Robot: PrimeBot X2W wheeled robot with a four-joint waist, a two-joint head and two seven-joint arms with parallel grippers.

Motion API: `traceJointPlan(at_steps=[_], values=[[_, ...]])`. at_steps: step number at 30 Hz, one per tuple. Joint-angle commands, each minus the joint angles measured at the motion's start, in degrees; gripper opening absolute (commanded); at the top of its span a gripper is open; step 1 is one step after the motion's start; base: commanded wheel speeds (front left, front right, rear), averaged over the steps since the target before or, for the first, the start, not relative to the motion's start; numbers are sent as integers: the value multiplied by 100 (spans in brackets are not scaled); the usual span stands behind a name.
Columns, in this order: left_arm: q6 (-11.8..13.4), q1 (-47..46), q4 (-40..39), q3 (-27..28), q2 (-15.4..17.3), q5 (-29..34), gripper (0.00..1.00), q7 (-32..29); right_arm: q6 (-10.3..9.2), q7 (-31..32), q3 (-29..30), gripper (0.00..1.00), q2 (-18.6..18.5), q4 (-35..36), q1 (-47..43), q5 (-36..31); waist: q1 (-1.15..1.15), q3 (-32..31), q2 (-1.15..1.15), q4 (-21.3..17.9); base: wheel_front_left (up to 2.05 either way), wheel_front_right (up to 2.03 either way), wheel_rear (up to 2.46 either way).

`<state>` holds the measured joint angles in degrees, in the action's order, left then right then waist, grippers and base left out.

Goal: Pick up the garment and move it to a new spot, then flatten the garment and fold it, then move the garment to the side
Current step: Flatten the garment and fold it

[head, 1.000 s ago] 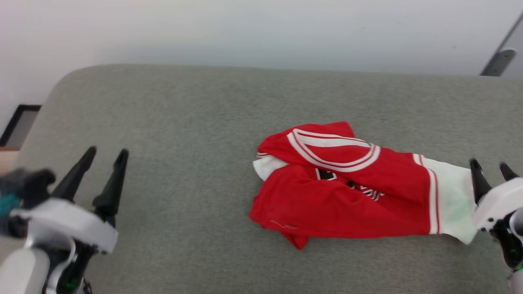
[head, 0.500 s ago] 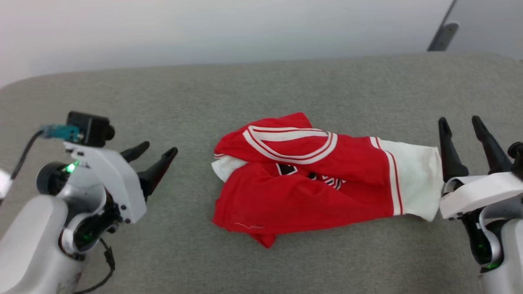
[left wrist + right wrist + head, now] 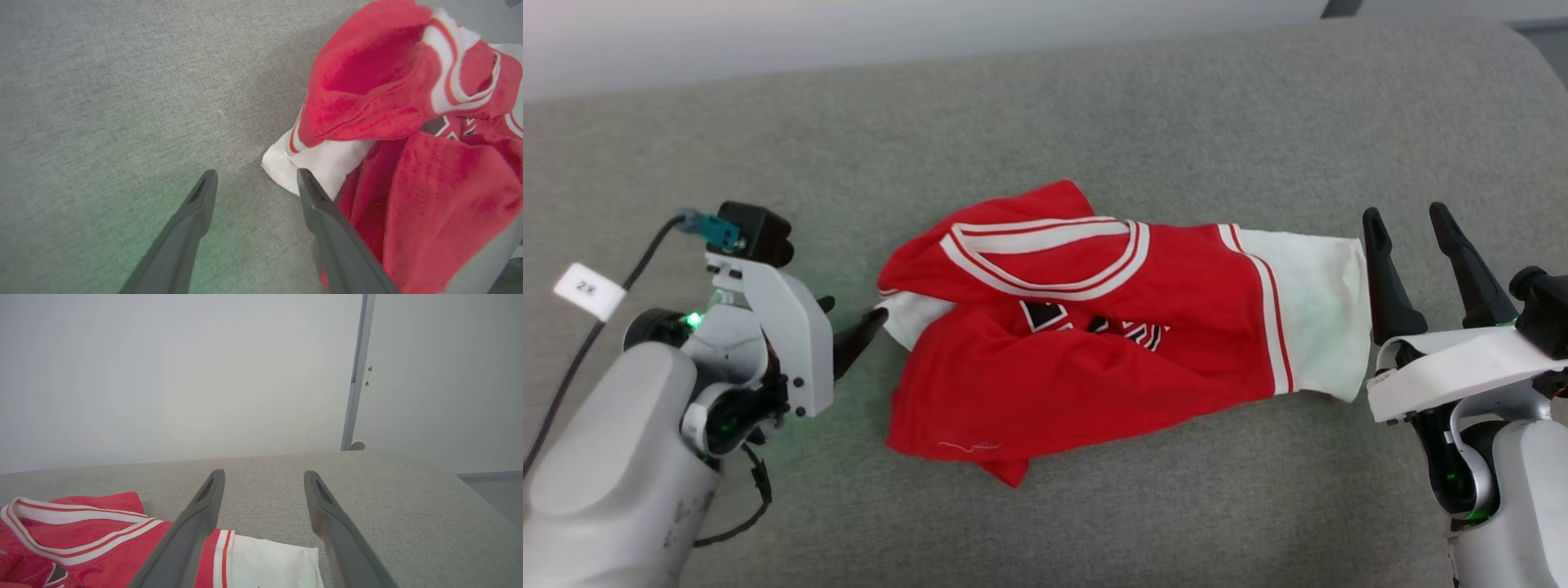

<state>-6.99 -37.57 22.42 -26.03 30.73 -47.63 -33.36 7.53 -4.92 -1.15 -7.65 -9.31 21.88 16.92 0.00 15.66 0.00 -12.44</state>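
In the head view, the garment [image 3: 1094, 343] lies crumpled on a grey cushion [image 3: 1176, 106], which shows on every side of it. Its striped V-neck faces up along the far edge, black-and-white lettering sits half buried in a fold below the neck, and one white sleeve [image 3: 1315, 314] is spread flat at the garment's right end. The left gripper [image 3: 854, 310] is at the garment's left end with its fingers pointing toward a white corner of cloth. One fingertip is just beside that corner, and whether they touch cannot be told. The right gripper [image 3: 1405, 214] stands just off the garment's right end, past the white sleeve's hem, with its fingers spread and nothing between them. A white tag [image 3: 590, 290] hangs on a cable further out from the garment's left end.

In the left wrist view, the left gripper [image 3: 256, 173] has its jaws released over bare cushion [image 3: 102, 102]. The garment [image 3: 408, 183] lies beside it, and one finger crosses in front of the red cloth, its tip by the white sleeve corner [image 3: 322, 163]. Nothing is grasped.

In the right wrist view, the right gripper [image 3: 264, 473] holds its fingers apart above the garment's [image 3: 81, 547] sleeve end. The white sleeve [image 3: 269, 559] lies between and below them, ungripped. Beyond the garment the cushion [image 3: 388, 490] runs to a pale wall [image 3: 163, 375] with a grey upright strip [image 3: 357, 375].
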Motion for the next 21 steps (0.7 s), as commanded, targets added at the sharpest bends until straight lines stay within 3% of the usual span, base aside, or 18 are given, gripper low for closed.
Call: traceJointPlan(at_steps=[1,12,13,14,15,17,21], values=[[-15,-96,60,-47,-16,54,100,-8,-8,-37,-30,100,12,8,57,11,0,219,0,-177,0,0,0],[-30,-328,884,-503,-139,80,100,-221,-8,-137,-80,100,18,-57,176,85,0,439,0,-289,0,0,0],[-20,-300,974,-541,-153,61,92,-284,-8,-143,-79,100,15,-63,174,90,0,441,0,-291,0,0,0],[-20,-274,1067,-572,-183,9,71,-372,-8,-142,-70,100,6,-73,174,87,0,440,0,-288,0,0,0],[-21,-256,1133,-620,-205,-19,42,-497,-8,-144,-59,100,-1,-78,181,90,0,438,0,-282,0,0,0],[-27,-198,1198,-699,-268,-90,0,-684,-8,-149,-35,100,-18,-86,184,84,0,424,0,-262,0,0,0],[-23,-200,1203,-774,-280,-108,0,-898,-8,-135,-30,100,-31,-96,190,62,0,379,0,-195,0,0,0]])
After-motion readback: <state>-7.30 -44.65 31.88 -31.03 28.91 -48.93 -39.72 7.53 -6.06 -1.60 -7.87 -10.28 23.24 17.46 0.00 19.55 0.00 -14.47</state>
